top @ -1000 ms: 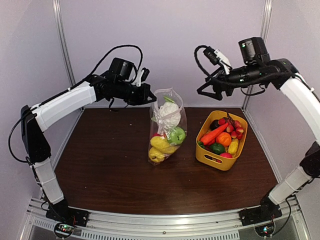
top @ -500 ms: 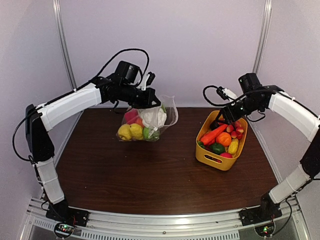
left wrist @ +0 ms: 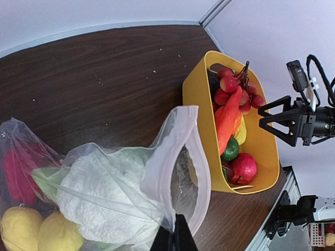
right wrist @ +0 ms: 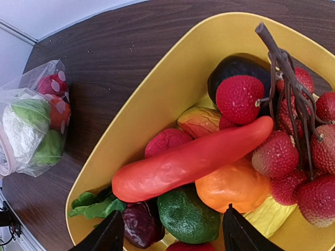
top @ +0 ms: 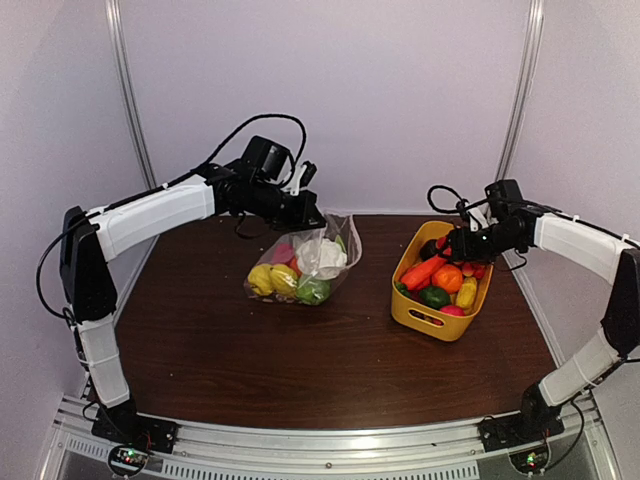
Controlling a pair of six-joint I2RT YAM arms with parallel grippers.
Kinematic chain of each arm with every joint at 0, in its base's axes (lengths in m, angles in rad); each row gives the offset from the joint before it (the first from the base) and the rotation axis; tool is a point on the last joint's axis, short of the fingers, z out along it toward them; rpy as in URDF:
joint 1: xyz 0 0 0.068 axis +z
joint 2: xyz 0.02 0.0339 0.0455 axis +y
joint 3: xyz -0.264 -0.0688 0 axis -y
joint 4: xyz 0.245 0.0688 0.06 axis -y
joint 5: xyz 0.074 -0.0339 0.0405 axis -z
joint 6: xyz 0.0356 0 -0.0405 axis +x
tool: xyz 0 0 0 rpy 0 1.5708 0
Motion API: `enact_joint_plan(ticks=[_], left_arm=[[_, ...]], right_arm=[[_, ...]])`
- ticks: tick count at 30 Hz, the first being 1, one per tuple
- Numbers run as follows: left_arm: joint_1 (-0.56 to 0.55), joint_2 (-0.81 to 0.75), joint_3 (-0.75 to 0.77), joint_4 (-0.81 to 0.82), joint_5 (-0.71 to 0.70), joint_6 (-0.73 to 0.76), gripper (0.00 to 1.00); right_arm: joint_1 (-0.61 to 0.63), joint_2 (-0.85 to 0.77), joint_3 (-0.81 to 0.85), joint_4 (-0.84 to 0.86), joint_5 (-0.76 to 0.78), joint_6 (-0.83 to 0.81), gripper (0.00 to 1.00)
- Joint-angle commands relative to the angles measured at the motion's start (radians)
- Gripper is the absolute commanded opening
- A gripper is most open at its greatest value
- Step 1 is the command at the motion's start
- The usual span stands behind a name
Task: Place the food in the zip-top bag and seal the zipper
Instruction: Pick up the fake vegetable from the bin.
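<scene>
left of centre on the surface (top: 330,360), the zip-top bag (top: 300,270) lies on its side, lemons (top: 262,279) and cauliflower (left wrist: 104,198) inside, mouth open. the left pincer (top: 313,216) is clenched on the mouth's rim. the right pincer (right wrist: 172,213) hangs released above the carrot (right wrist: 193,159) in the yellow basket (right wrist: 157,89). best to descend on the carrot's middle, close across its width, and hold the bag's mouth lifted wide.

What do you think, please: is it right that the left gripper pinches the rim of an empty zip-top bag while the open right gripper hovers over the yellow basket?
No: the left wrist view shows lemons and a cauliflower inside the zip-top bag. The left gripper pinches its rim; the open right gripper hovers over the yellow basket.
</scene>
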Motion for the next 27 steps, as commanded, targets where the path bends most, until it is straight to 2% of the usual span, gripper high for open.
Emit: enact_joint_plan(ticks=[1,9,16,27], left_arm=[[-0.013,-0.062,0.002,0.092,0.002,-0.020,0.00],[-0.022,-0.073,0.010,0.093,0.007,-0.024,0.00],[-0.033,-0.081,0.014,0.094,-0.007,-0.024,0.00],[-0.042,-0.075,0.032,0.085,-0.006,-0.017,0.00]], right_arm=[[0.002,0.025,-0.003,0.108,-0.053,0.124,0.66],[0.002,0.112,-0.008,0.137,-0.126,0.202,0.65],[0.001,0.066,-0.057,0.171,-0.094,0.237,0.62],[-0.001,0.163,-0.042,0.197,-0.141,0.293,0.62]])
